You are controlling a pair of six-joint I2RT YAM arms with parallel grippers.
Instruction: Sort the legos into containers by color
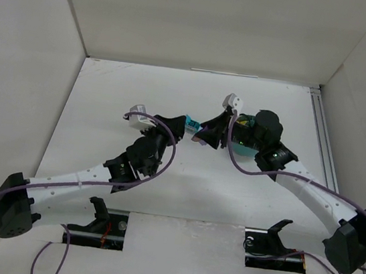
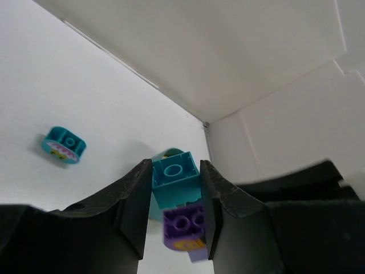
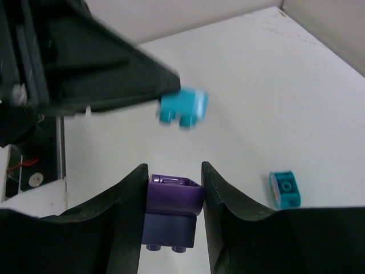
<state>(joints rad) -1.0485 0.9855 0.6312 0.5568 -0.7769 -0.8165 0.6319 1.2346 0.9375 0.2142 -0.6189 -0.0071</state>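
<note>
My left gripper [image 1: 183,125] is shut on a teal brick [image 1: 189,123], held above the table; in the left wrist view the teal brick [image 2: 174,180] sits between the left gripper's [image 2: 175,165] jaws. My right gripper [image 1: 204,136] is shut on a purple brick [image 1: 200,136], which shows as a stacked purple piece [image 3: 174,197] in the right gripper [image 3: 174,168]. The grippers face each other closely. The teal brick [image 3: 182,108] hangs just apart from the purple one [image 2: 185,225]. The teal bowl [image 1: 244,137] lies mostly hidden under the right arm.
A loose round teal brick [image 2: 64,145] lies on the white table, and it also shows in the right wrist view [image 3: 283,189]. White walls close in the table at the back and sides. A metal rail [image 1: 323,138] runs along the right edge.
</note>
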